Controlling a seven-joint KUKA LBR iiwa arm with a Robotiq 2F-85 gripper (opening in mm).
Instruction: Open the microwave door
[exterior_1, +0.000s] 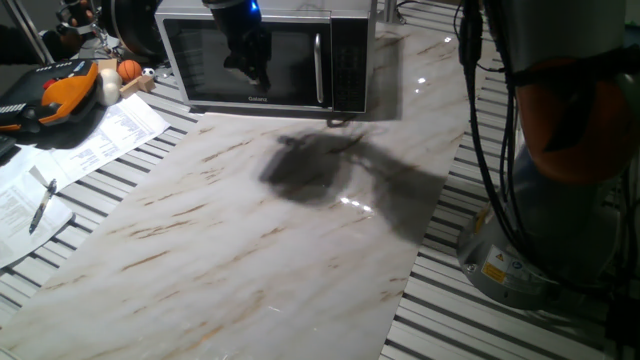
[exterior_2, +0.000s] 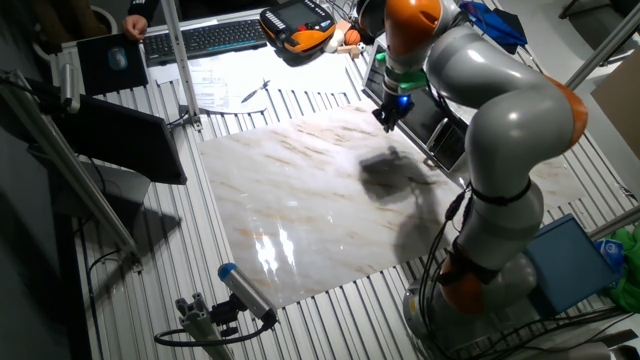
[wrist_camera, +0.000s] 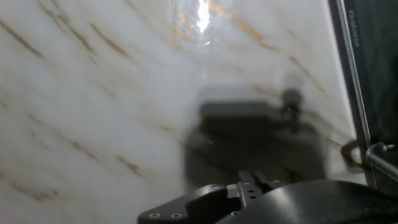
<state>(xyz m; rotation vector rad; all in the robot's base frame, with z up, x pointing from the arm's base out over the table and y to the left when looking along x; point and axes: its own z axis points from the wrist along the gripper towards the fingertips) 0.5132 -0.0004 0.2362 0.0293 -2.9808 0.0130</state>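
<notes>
Standing upright, door handle (exterior_1: 319, 68)

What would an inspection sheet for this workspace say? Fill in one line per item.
Surface: marble-look board, bare, with the arm's shadow on it.
Job's things: microwave at the far edge; microwave door shut, handle untouched.
Clutter: papers, pen, orange controller, small ball.
Gripper: gripper hangs in front of the door window, holding nothing; jaws almost closed.
Cables: black cables run down the arm.
Surroundings: keyboard behind the table.

Robotics lab — slatted alu bench (exterior_2: 130, 250), teach pendant (exterior_2: 297, 28), keyboard (exterior_2: 215, 37), papers (exterior_1: 105, 135) around
</notes>
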